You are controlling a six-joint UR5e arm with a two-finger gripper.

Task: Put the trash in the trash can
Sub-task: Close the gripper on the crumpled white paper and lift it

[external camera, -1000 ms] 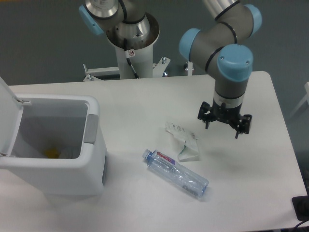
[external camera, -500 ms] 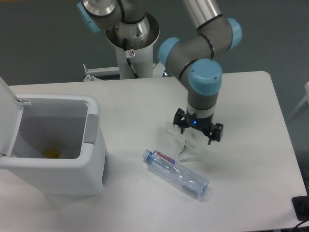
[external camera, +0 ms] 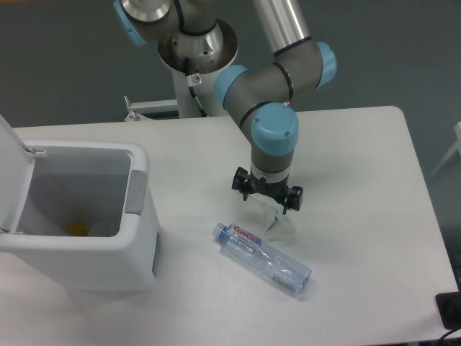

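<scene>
Two pieces of trash lie on the white table (external camera: 360,144): one crumpled white paper wrapper with green marks (external camera: 279,222) and one clear plastic bottle (external camera: 261,259) with a blue cap and a red-lettered label. One trash can (external camera: 137,238), a boxy white bin with a grey side panel, stands at the left edge with its hinged lid (external camera: 11,173) raised; something yellow (external camera: 78,229) sits at its bottom. The single gripper (external camera: 267,194) points down directly over the wrapper, covering its upper part. Its fingers look spread apart, though from this angle it is hard to say how wide, or whether they touch the paper. The bottle lies on its side just below the wrapper, cap toward the bin, apart from the gripper
</scene>
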